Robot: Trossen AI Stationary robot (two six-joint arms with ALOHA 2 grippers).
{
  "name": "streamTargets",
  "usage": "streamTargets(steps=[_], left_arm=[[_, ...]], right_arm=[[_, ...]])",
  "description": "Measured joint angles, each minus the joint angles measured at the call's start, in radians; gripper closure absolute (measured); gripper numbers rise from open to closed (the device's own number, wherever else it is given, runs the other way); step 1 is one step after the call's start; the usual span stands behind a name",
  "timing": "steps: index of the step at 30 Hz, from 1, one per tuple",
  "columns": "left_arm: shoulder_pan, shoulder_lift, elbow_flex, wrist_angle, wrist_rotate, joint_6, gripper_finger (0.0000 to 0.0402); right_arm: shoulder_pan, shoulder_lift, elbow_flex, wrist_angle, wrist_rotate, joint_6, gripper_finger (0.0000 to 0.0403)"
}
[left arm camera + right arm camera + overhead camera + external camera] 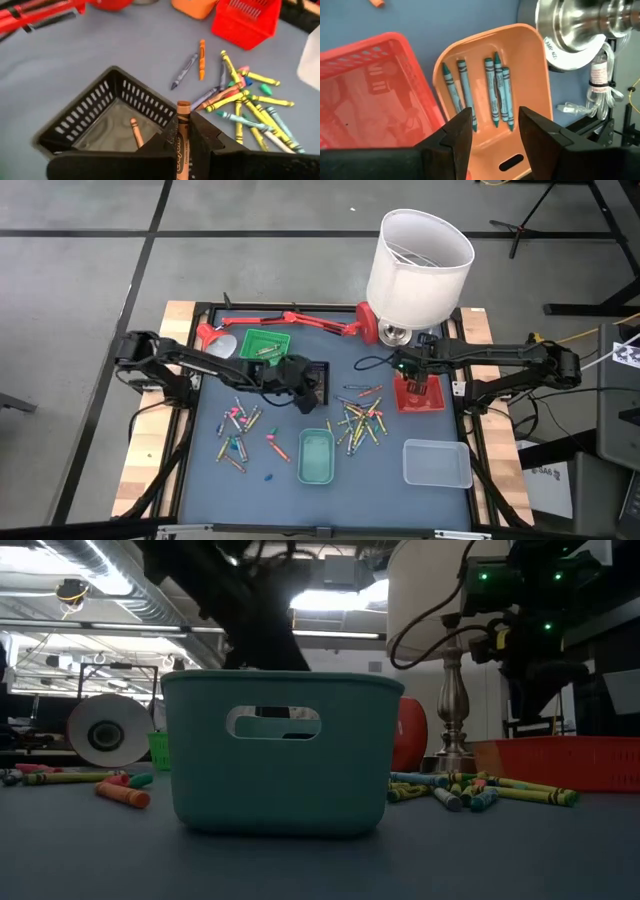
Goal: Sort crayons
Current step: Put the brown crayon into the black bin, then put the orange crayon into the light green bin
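Left wrist view: left tool clamped on a brown crayon at the rim of the black basket, another brown one inside. Right tool part open, empty, over an orange tray (five teal crayons inside) beside the red basket. Loose crayons scattered mid-bench, possibly more at left.

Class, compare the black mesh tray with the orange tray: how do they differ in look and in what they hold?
The black mesh tray has slotted walls; the orange tray has smooth solid walls. The black tray holds one brown crayon; the orange tray holds several blue-green crayons. The left gripper, shut on another brown crayon, hangs by the black tray; the open right gripper hangs over the orange one. Both are small sorting trays.
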Motion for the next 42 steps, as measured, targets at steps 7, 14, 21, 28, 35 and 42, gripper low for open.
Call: streamTargets(steps=[7, 14, 21, 28, 35, 42], left_arm=[[0.000, 0.075, 0.000, 0.008, -0.008, 0.006, 0.0391], [0.002, 0.098, 0.000, 0.014, -0.036, 0.027, 0.0391], [0.009, 0.098, 0.000, 0.026, -0.077, 0.036, 0.0391], [0.040, 0.098, 0.000, 0.048, -0.082, 0.036, 0.0363], [0.073, 0.098, 0.000, 0.049, -0.082, 0.027, 0.0299], [0.076, 0.098, 0.000, 0.049, -0.082, 0.027, 0.0275]], right_arm=[[0.000, 0.000, 0.069, -0.008, -0.095, -0.020, 0.0244], [0.001, 0.000, 0.129, 0.118, -0.268, -0.031, 0.0244], [0.001, 0.005, 0.129, 0.295, -0.403, -0.031, 0.0244], [0.001, 0.005, 0.129, 0.386, -0.468, -0.026, 0.0244], [0.001, 0.013, 0.128, 0.408, -0.469, -0.025, 0.0244], [0.063, 0.096, 0.128, 0.421, -0.472, -0.028, 0.0244]])
